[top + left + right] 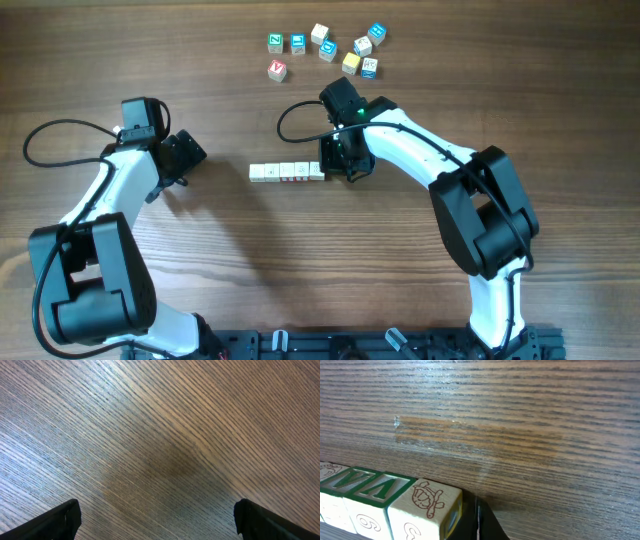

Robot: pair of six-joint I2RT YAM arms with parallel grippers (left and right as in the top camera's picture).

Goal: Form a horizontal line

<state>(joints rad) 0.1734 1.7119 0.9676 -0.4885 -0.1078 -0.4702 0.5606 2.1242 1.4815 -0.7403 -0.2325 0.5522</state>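
A straight horizontal line [287, 172] of several pale letter cubes lies side to side at mid-table. My right gripper [332, 166] is shut and empty, its tips at the line's right end. In the right wrist view the shut gripper [478, 512] rests against the end cube [426, 509], which bears a red turtle drawing; green-lettered cubes [370, 485] continue to the left. My left gripper [190, 155] hovers open to the left of the line, apart from it. The left wrist view shows the left gripper [157, 520] spread wide over bare wood.
A loose cluster of colourful cubes [325, 48] lies at the back of the table, beyond the right arm. A single red-faced cube [277, 69] sits at that cluster's left edge. The table [300, 260] is wood-grained.
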